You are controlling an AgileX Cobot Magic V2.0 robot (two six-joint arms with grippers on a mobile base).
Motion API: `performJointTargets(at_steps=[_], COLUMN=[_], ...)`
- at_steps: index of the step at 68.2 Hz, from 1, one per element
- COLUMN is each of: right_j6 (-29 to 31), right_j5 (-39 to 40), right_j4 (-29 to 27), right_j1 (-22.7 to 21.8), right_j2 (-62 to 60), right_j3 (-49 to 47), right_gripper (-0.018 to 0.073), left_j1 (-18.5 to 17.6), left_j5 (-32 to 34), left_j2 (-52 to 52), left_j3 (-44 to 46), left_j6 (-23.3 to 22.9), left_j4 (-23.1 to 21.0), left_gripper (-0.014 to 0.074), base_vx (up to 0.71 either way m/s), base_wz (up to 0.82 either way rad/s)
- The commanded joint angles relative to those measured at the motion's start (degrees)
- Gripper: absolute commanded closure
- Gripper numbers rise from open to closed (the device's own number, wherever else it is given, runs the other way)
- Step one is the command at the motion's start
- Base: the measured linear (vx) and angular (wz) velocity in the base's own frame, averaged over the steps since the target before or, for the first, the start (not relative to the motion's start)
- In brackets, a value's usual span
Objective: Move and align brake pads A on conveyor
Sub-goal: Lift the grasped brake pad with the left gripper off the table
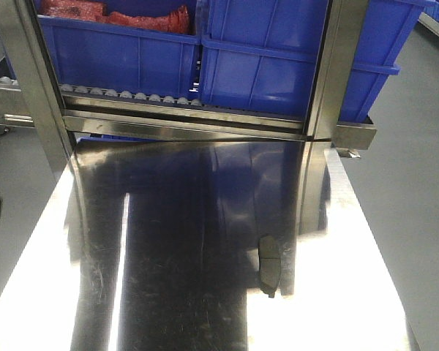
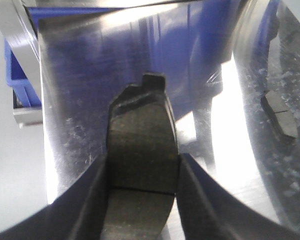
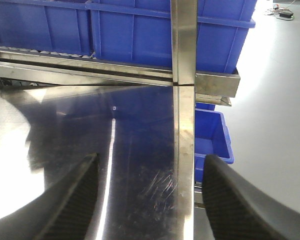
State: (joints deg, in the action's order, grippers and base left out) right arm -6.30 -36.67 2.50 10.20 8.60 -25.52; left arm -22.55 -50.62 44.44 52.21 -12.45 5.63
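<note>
While the left tool (image 2: 144, 159) clamps a dark grey, grooved, tabbed brake pad (image 2: 142, 130), the right tool (image 3: 150, 161) gapes open above the counter (image 3: 65, 125).

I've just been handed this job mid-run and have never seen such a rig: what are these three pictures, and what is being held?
This is a two-armed robot at a shiny steel table. The front view looks ahead over the table to blue bins on a rack. The other two views come from cameras on the wrists, each looking out between that gripper's dark fingers. The left gripper is shut on a brake pad, pinched at its sides. The right gripper is open and empty. A second brake pad lies loose on the table, towards the right. No conveyor belt shows in any picture.
</note>
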Motion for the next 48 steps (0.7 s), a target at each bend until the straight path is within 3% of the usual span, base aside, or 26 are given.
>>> performJointTargets(at_steps=[1,25,48], right_j6=[0.4,0.4,0.4], right_j5=[4.1,4.1,4.1], right_j4=[0.4,0.4,0.4], right_j1=[-0.4,-0.4,-0.4], right_j2=[1.2,1.2,1.2], right_j3=[-1.5,-1.5,-1.5], right_gripper=[0.012,0.012,0.012], left_j1=[-0.3,-0.3,-0.3], left_j5=[8.8,15.6,16.9], left_j2=[-7.1,-25.2,-26.1], left_j3=[-4.7,-21.3,-22.3], left_j6=[-0.6,-0.5,-0.6], left_j4=[1.3,1.8,0.2], left_gripper=[0.0603,0.0603,0.0603], base_vx=[0.0,0.0,0.0], base_wz=[0.0,0.0,0.0])
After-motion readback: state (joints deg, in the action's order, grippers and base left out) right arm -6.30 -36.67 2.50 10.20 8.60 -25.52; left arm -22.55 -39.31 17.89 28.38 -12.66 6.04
